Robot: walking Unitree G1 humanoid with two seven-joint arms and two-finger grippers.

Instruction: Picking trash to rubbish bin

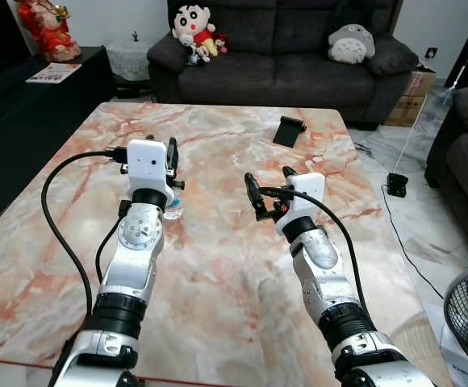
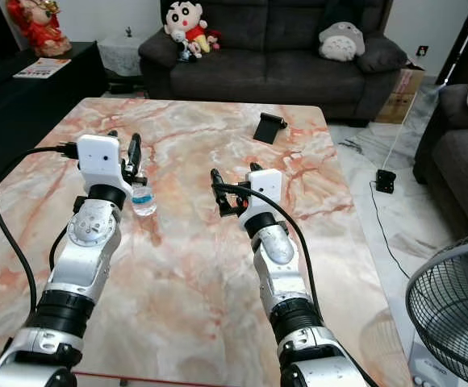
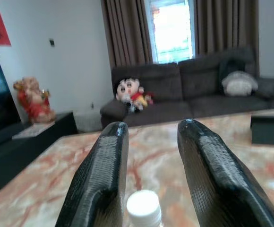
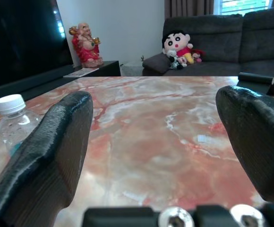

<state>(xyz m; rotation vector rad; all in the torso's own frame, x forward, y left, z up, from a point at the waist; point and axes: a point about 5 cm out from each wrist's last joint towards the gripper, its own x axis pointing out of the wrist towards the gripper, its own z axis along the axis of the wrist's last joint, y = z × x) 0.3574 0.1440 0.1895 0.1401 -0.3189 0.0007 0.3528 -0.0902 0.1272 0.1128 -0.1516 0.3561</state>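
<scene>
A small clear plastic bottle with a white cap [image 2: 144,198] stands upright on the pink-and-white marbled table [image 1: 218,266], toward the robot's left side of the tabletop. The left gripper [image 3: 149,156] hangs directly over it with its two long black fingers [image 3: 99,179] spread, one on each side of the cap and not touching it; in the left wrist view the white cap sits in the gap between them, and in the right eye view the bottle's body shows just below and beside the white wrist housing. The right gripper [image 1: 268,185] is held above the middle of the table, well apart from the bottle, with its fingers [image 4: 52,156] released wide and nothing between them; from its wrist camera the bottle appears off past the finger on the bottle's side, standing clear of it. Farther along the table, near the far edge, a small black stand-like object [image 1: 288,130] rests on the marble. Beyond the table a dark grey fabric sofa [image 1: 298,56] carries a cartoon boy doll in a red shirt [image 1: 194,28] and a grey round plush toy [image 1: 351,43]. A red seated figurine [image 1: 48,28] sits on the low black cabinet [image 1: 48,89] at the robot's left, and a round wire fan guard [image 2: 452,306] shows at the robot's right.
</scene>
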